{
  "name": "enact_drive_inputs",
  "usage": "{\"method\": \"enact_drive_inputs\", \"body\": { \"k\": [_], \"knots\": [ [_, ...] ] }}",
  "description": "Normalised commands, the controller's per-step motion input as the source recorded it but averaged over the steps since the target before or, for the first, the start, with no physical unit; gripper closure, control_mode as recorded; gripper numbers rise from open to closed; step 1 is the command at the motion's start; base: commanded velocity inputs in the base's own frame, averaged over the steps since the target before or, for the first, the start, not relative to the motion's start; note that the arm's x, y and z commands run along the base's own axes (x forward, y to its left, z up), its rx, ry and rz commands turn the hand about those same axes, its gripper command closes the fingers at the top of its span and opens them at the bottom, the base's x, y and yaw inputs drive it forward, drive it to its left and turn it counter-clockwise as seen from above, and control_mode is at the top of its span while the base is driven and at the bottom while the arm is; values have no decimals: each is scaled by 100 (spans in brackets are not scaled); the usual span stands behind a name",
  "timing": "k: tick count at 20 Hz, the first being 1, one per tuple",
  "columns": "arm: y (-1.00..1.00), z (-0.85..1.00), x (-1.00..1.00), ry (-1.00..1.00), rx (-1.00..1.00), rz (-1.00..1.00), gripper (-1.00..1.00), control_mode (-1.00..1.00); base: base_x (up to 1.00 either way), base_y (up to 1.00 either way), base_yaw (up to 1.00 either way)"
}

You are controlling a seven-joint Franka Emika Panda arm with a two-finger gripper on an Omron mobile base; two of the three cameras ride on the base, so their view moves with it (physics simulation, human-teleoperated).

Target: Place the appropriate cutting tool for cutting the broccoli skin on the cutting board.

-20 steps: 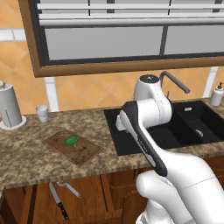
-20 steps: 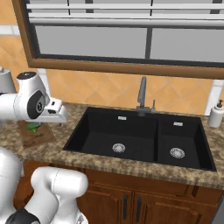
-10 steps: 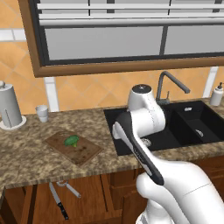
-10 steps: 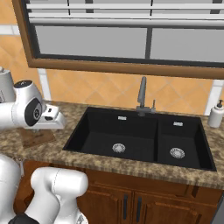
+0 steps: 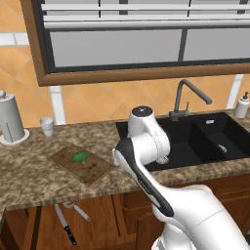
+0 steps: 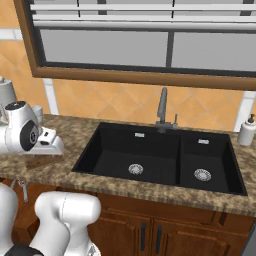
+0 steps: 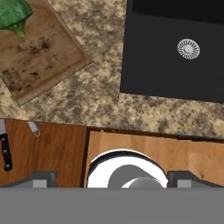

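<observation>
Board: the flat rectangular brown wooden cutting board (image 5: 82, 164) with visible grain and a darker rim lies at an angle on the speckled brown granite tabletop (image 5: 29, 183), left of the sink; its worn, dark-flecked face and one corner also show in the hand view (image 7: 41, 57).
Broccoli: the small bright green lumpy broccoli floret (image 5: 79, 157) sits on the board, toward its far side; in the hand view (image 7: 13, 15) it is at the upper left edge.
Knife: the slim kitchen knife with a black handle and narrow silver-grey blade (image 5: 65, 224) shows below the tabletop's front edge, inside the open wooden drawer, well apart from the board.
Peeler: the grey loop-headed peeler (image 5: 76, 209) is just beside the knife.
Sink: a matte black double-basin sink (image 6: 155, 160) with round steel drains and a dark grey angular faucet (image 6: 162, 107).
Room: orange diamond tiles, a brown-framed window, a grey paper-towel roll (image 5: 10, 117), a small white cup (image 5: 47, 126), a white soap bottle (image 6: 247, 131).
Pincer: whether it is released or clenched I cannot tell.
Change: the arm's upper joint has swung lower and leftward, toward the board side.
</observation>
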Motion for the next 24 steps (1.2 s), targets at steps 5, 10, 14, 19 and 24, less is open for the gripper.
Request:
{"method": "enact_drive_inputs", "body": {
  "k": [5,10,14,19,24],
  "knots": [
    [98,-65,6,8,0,-4,-100,-100,0,0,0],
    [95,-66,3,13,0,-14,-100,-100,0,0,0],
    [74,-64,0,14,0,-10,-100,-100,0,0,0],
    [51,-68,8,23,0,-4,-100,-100,0,0,0],
    [38,-55,-4,3,0,0,-100,-100,0,0,0]
  ]
}}
